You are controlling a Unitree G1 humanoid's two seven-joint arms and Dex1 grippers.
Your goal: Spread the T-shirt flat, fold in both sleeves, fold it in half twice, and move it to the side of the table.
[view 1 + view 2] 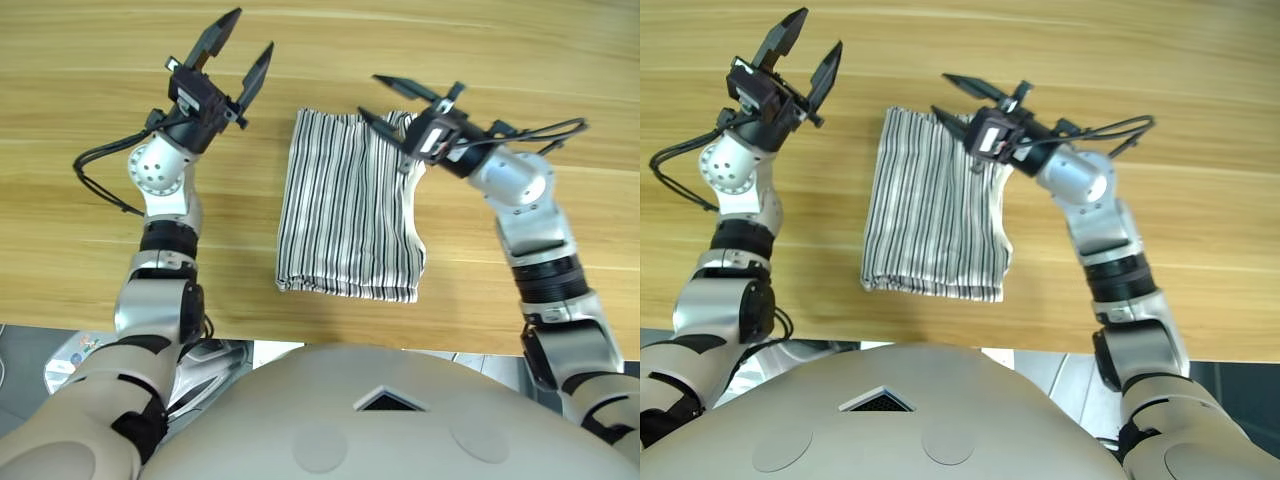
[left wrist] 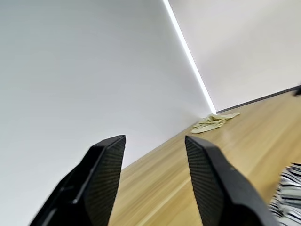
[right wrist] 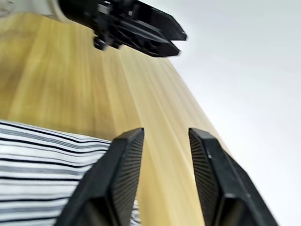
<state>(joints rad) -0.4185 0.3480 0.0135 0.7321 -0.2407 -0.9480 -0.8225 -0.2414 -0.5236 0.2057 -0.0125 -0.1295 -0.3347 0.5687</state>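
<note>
The striped black-and-white T-shirt [image 1: 345,210] lies folded into a compact rectangle in the middle of the wooden table [image 1: 90,250]. My left gripper [image 1: 245,48] is raised to the left of the shirt's far edge, open and holding nothing. My right gripper [image 1: 378,98] hovers open well above the shirt's far right corner, fingers pointing left, with nothing between them. The right wrist view looks past its open fingers [image 3: 122,174] at the striped cloth [image 3: 42,165] below and at the left gripper [image 3: 141,28] beyond.
A crumpled pale cloth [image 2: 214,122] lies on the table by the wall, far off in the left wrist view. The near table edge [image 1: 300,340] runs a little nearer to me than the shirt's near side. Bare wood lies to both sides of the shirt.
</note>
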